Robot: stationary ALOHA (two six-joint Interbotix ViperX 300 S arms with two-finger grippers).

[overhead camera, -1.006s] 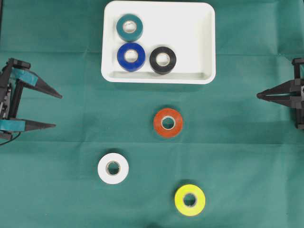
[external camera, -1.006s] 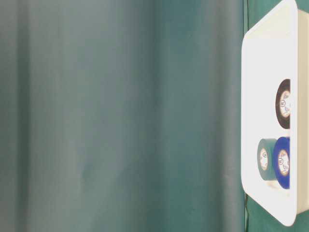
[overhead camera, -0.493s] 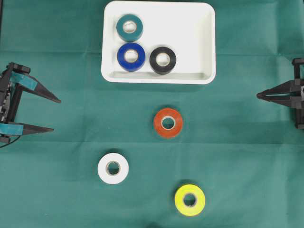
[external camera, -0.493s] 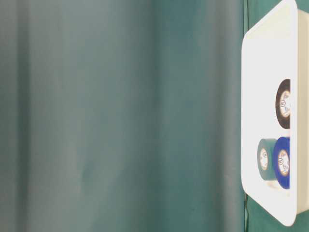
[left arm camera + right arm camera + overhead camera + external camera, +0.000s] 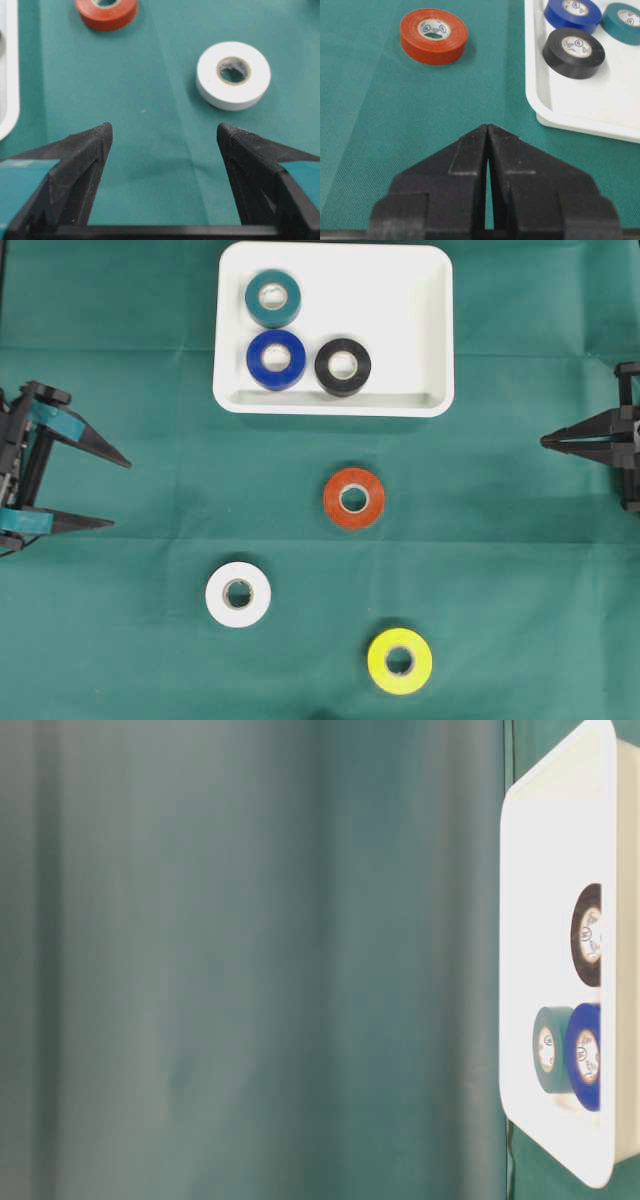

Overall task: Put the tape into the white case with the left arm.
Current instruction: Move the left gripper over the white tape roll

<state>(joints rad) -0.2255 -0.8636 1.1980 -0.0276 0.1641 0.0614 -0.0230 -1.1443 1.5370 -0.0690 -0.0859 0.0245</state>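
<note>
Green cloth covers the whole table (image 5: 150, 660), creased in a few long folds. At its left edge the left gripper (image 5: 118, 492) stands with its jaws spread wide and nothing between them, the teal-banded fingers (image 5: 55, 422) pointing inward across the cloth. From its own wrist view, the nearest thing ahead is the white roll (image 5: 233, 75), lying flat and a little to the right of the gap, not touching either tip. Beyond it, the red roll (image 5: 353, 498) sits near the middle of the table, and the yellow roll (image 5: 399, 661) lies closest to the bottom edge; all three are apart from one another.

Further out, the white case (image 5: 430, 330) rests at the top of the table with a teal roll (image 5: 273, 298), a blue roll (image 5: 276, 359) and a black roll (image 5: 343, 367) already inside, the blue one just beside the teal.

On the opposite side the right gripper (image 5: 545, 441) is pinched closed and holds nothing.

By my reckoning the job is about half done: three rolls are in, three wait on the cloth, and none is held yet.
</note>
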